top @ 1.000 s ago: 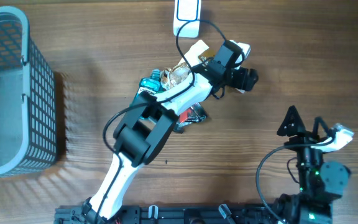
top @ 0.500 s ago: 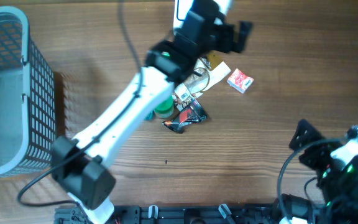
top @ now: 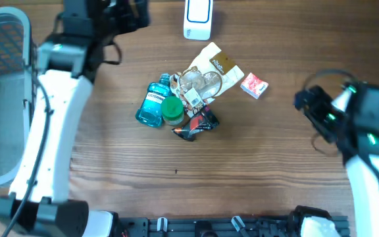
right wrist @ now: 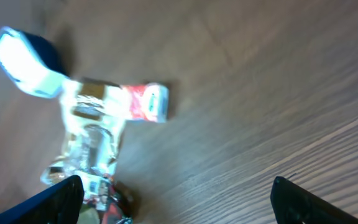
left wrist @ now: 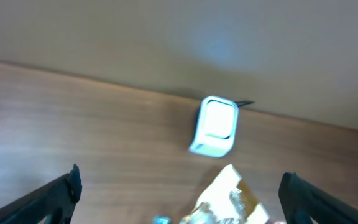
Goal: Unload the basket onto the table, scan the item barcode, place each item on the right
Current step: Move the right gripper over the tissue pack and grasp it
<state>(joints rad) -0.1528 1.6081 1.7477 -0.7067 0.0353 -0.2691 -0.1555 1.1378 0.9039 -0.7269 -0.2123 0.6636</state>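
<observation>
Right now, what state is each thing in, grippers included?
left gripper, open, holding nothing.
right gripper, open, holding nothing.
scanner, lying on the table, untouched.
mouthwash bottle, on its side.
green-lidded jar, lid on.
clear bag, lying flat by the jar.
red packet, flat, apart from the others.

Blur smears the right wrist view, leaving the print on the small red-and-white packet [right wrist: 146, 102] and the clear crinkled plastic bag [right wrist: 89, 149] unreadable. Seen from overhead, the white rectangular scanner [top: 197, 20] is cut off by the top edge and the grey plastic mesh basket [top: 5, 52] by the left, while a dark foil wrapper [top: 196, 126] lies partly hidden beneath the heap. The left wrist view crops the cream paper pouch [left wrist: 229, 190] at its bottom edge
</observation>
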